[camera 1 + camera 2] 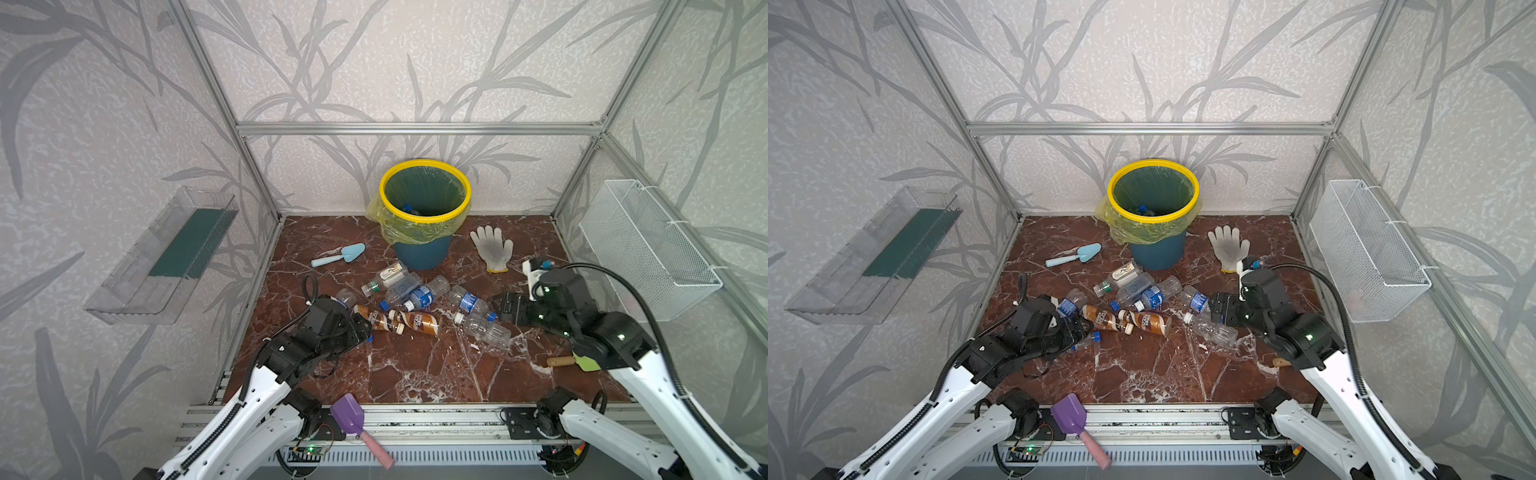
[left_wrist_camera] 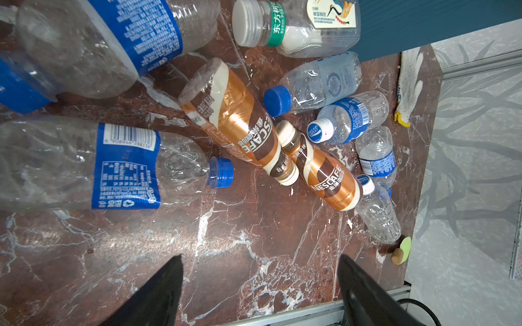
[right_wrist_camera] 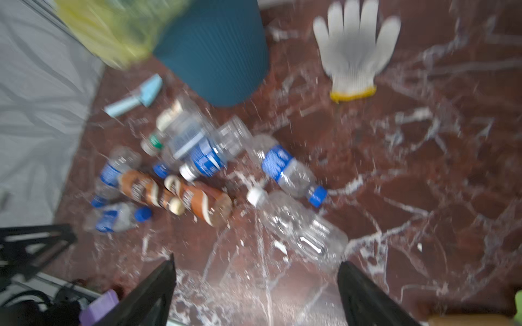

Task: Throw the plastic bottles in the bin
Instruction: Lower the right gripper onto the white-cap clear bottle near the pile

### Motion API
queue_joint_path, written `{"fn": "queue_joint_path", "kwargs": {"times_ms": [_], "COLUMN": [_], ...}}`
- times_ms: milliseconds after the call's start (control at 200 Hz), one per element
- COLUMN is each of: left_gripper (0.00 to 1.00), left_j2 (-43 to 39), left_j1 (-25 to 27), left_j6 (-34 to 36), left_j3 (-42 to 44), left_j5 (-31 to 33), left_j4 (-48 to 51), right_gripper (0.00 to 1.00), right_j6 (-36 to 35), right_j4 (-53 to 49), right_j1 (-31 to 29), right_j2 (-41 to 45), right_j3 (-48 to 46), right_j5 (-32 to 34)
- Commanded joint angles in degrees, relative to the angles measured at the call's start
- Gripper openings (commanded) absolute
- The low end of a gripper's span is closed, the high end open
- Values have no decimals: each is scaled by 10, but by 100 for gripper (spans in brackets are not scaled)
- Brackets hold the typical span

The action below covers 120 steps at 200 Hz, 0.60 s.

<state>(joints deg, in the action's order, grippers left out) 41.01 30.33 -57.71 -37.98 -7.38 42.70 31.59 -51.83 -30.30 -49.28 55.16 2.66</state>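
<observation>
The left gripper (image 2: 260, 262) and the right gripper (image 3: 255, 265) both have their jaws spread wide, with nothing in them. Just past them, many plastic bottles (image 1: 419, 297) lie on the floor (image 1: 415, 374) near the bin (image 1: 422, 253). Only a few are inside it.

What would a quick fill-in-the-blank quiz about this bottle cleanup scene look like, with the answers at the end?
1. The bin has a bright ____ rim ring.
2. In both top views the white glove lies to the ____ of the bin.
3. The purple scoop has a ____ handle.
4. The left gripper has its jaws ____, with nothing between them.
Missing words: yellow, right, pink, open.
</observation>
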Motion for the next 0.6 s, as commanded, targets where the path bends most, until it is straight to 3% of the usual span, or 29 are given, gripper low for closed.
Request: {"fn": "queue_joint_path", "kwargs": {"times_ms": [0,270,595], "left_gripper": [85,85,86], "left_j2": [3,7,-1], "left_j1": [2,2,2], "left_j6": [-5,-4,-9], "left_j3": [7,9,20], "left_j5": [2,-1,-1], "left_j4": [6,8,7], "right_gripper": [90,94,96], "right_j6": [0,-66,-96], "right_j4": [27,64,108], "right_j1": [7,34,61], "right_j2": [-6,-69,-121], "right_j3": [-69,-95,-89], "right_j5": [-16,-19,-26]}}
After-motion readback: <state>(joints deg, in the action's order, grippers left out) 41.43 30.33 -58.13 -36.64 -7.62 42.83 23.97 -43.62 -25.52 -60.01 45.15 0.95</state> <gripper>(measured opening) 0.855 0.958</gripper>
